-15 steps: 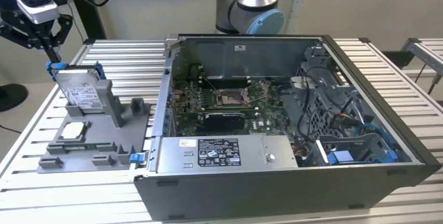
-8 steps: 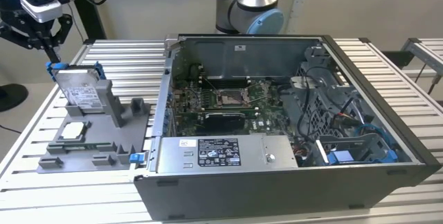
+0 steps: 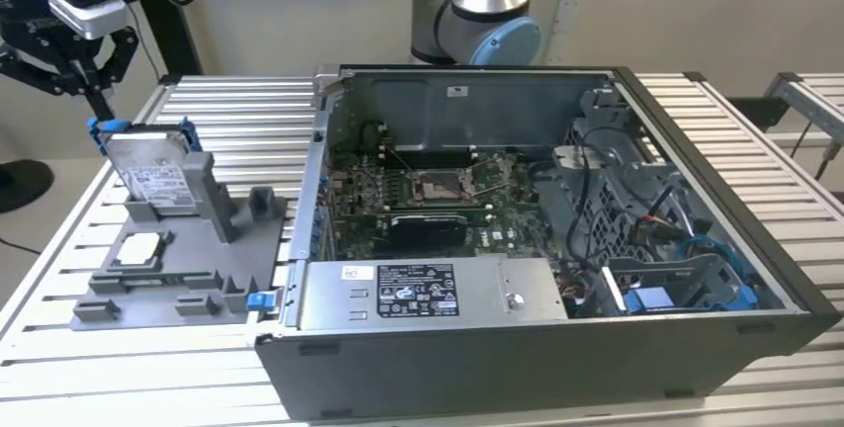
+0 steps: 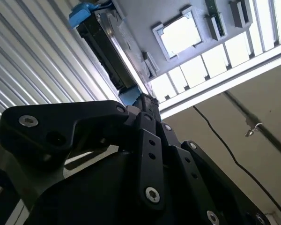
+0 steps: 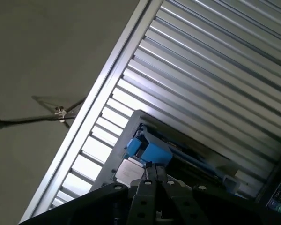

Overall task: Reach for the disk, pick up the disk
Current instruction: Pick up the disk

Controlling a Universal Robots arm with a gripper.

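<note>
The disk is a silver hard drive with a white label and a blue bracket. It stands on edge in a grey holder at the exterior view's left. My gripper reaches down from above onto the blue bracket's upper far corner, its black fingers pinched together on that edge. In the second wrist view the fingers meet at the bracket end of the disk. In the first wrist view the gripper closes on the blue bracket. The disk rests in the holder.
A small square silver processor chip lies flat on the holder's base, in front of the disk. An open computer case stands close at the exterior view's right. The slatted metal table lies beneath, its edge near the holder.
</note>
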